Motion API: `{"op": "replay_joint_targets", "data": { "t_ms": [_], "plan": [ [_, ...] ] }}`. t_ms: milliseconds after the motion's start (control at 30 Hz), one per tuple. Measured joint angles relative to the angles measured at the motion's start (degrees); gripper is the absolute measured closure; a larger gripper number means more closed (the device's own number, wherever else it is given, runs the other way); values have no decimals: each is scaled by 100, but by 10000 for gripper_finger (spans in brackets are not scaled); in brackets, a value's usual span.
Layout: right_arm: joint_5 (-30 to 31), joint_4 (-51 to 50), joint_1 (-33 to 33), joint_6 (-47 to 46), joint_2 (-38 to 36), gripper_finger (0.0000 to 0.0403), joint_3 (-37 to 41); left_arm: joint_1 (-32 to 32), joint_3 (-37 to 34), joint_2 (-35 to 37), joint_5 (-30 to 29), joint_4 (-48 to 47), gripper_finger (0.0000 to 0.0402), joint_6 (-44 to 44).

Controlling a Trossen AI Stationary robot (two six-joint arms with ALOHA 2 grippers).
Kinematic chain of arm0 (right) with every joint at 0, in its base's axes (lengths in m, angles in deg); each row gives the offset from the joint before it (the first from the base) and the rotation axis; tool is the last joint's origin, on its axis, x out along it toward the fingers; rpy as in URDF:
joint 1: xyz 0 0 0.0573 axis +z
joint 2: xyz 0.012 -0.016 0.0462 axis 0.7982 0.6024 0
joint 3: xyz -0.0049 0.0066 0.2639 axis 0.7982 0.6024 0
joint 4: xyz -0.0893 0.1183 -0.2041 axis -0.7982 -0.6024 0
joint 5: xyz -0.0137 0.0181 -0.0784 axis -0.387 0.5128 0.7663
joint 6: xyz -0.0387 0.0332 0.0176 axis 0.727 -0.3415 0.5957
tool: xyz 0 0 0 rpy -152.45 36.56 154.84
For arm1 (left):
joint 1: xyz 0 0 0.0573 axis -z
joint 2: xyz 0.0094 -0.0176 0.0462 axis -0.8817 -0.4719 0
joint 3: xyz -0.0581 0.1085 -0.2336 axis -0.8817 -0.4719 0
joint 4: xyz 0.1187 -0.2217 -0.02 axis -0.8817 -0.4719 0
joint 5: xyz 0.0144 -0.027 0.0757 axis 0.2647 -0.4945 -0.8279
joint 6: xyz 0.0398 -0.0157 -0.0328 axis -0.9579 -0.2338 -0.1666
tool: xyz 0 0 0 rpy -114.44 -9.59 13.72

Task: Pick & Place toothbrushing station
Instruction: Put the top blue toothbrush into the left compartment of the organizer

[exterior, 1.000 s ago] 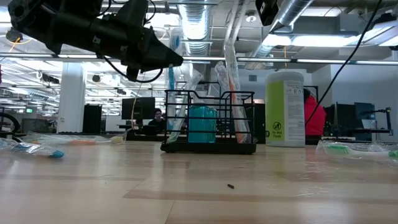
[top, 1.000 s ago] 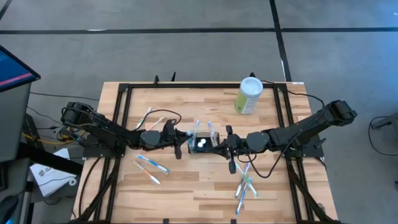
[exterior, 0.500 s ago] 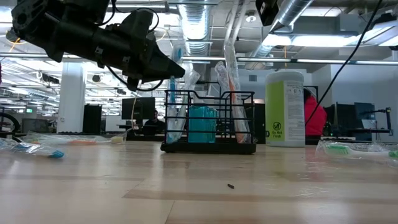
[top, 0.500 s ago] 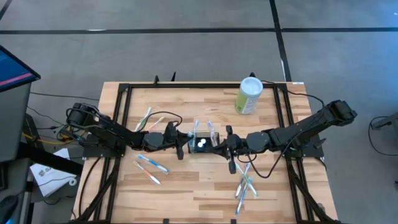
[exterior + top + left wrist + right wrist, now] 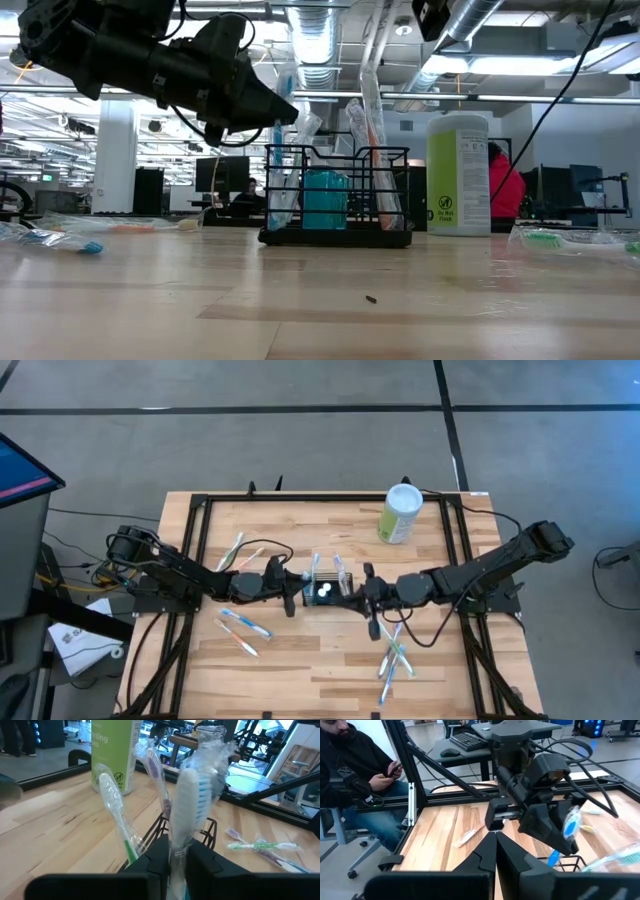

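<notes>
Lighting is even and bright across the high view; the wooden surface (image 5: pixel 320 660) shows only soft, short shadows under the arms, so the light comes from overhead. The low view confirms this: ceiling light strips (image 5: pixel 520 65) burn out to white, and the left arm (image 5: pixel 150 60) reads as a dark silhouette against them. A pale sheen lies on the near surface there, and the foreground boards are soft. In the left wrist view the wrapped toothbrush (image 5: pixel 192 810) closest to the lens is blurred, with glare on its plastic wrap; the background is hazy. The right wrist view is sharper mid-distance, with its lower edge dark.
</notes>
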Motion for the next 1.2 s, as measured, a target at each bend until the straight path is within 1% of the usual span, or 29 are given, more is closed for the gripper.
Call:
{"op": "replay_joint_targets", "data": {
  "t_ms": [233, 333, 567, 733, 800, 900, 1067, 1200],
  "plan": [
    [0, -83, -2, -42, 0, 403, 0, 0, 2, 81, 4, 49, 321, -6],
    [0, -79, -2, -42, 0, 403, 0, 0, 0, 259, 149, 32, 311, -27],
    [0, -93, -6, -2, 0, 403, 0, 2, 0, 820, 319, -115, 307, -421],
    [0, -99, -6, -2, 0, 403, 0, 2, 0, 1311, 323, -824, 307, -517],
    [0, -106, -6, 0, 0, 403, 0, 2, 0, 1403, 468, -848, 307, -496],
    [0, -104, -6, 6, 0, 403, 0, 2, 5, 1283, 586, -888, 308, -283],
    [0, -123, -41, 11, 0, 403, 0, -48, 2, 650, 365, -876, 308, -46],
    [1, -211, -32, -24, 0, 403, 0, -31, 2, 652, 340, -798, 308, -34]
  ]
}}
